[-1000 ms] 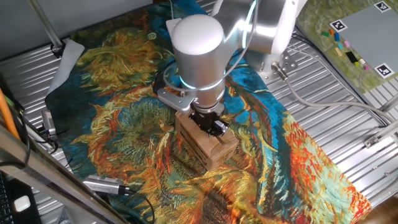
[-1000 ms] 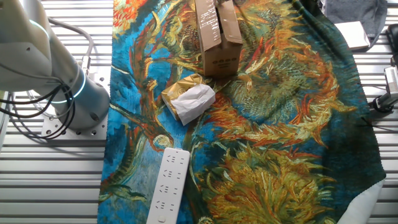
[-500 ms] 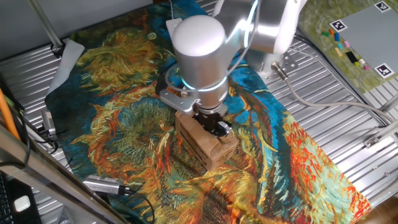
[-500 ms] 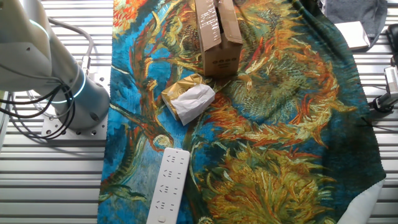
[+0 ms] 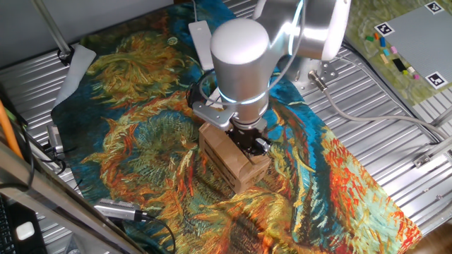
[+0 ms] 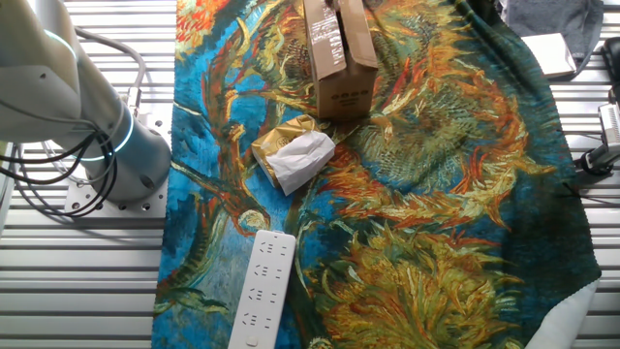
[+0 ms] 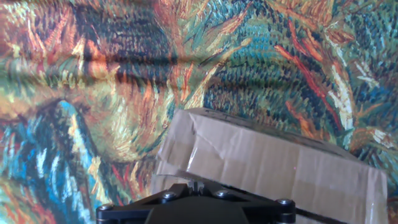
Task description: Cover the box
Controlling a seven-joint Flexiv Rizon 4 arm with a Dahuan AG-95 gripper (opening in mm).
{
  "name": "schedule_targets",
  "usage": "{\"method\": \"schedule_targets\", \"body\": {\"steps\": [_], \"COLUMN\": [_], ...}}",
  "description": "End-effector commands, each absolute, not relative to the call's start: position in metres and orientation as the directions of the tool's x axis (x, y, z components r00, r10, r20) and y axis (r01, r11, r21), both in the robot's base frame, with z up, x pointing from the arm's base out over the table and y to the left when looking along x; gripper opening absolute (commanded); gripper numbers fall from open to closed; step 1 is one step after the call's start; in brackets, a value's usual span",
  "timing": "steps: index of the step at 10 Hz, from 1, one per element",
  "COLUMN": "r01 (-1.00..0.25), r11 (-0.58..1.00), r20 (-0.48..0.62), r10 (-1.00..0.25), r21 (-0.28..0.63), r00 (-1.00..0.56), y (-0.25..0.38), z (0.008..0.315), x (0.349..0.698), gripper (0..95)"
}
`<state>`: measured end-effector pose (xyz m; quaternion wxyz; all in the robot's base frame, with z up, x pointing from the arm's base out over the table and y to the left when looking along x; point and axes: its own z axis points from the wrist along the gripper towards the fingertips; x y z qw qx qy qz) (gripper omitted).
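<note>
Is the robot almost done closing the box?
Looks nearly done. In the hand view, a flap lies flat over the box, so the top looks mostly covered. The gripper sits right on the box top, apparently pressing the flaps down. I can't tell whether every flap is fully flat, so finishing the press may remain.

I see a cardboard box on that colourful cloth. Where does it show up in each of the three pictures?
One fixed view: the box sits at centre, right under the robot's hand.
The other fixed view: the box is at the top edge, partly cut off, above the crumpled white paper.
Hand view: the box fills the lower right.
Shared landmark: the painted cloth beneath it in all three.
</note>
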<state>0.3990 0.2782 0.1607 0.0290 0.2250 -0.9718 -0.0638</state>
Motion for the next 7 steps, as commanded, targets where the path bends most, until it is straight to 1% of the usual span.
{"method": "schedule_targets", "body": {"steps": [1, 5, 7], "r01": [-0.438, -0.434, -0.441], "r11": [0.888, 0.893, 0.891], "r20": [0.02, 0.048, 0.056], "r10": [-0.445, -0.442, -0.449], "r21": [0.142, 0.124, 0.109], "r00": [-0.895, -0.896, -0.892], "y": [0.278, 0.28, 0.28], "z": [0.162, 0.169, 0.178], "x": [0.398, 0.396, 0.403], "gripper": [0.0, 0.0, 0.0]}}
